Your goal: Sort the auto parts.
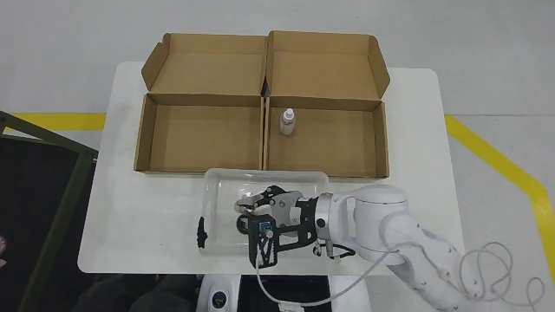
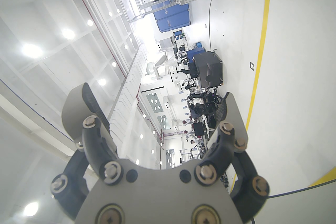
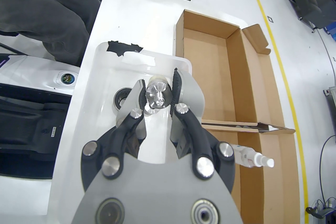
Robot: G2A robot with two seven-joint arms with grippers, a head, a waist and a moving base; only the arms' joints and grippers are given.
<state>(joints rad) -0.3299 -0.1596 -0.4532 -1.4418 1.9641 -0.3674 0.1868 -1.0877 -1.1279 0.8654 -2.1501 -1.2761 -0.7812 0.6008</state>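
Two open brown cardboard boxes (image 1: pixel 199 139) (image 1: pixel 338 143) border the clear plastic tray's (image 1: pixel 260 173) far rim; above the tray, the right gripper (image 3: pixel 158 79) clamps a shiny stepped metal cylinder (image 3: pixel 155 95); the left gripper (image 2: pixel 157 93) gapes apart.

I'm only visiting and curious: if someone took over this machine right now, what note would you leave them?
Left gripper: open, holding nothing, pointing out at the room.
Right gripper: above the clear tray, shut on a silver metal part.
Things: a black bearing lies in the tray below it. A white spray bottle is in one cardboard box, and the second box sits alongside.
Done: bottle boxed, metal part gripped.
Left: move the metal part into a box, then probably the bearing.
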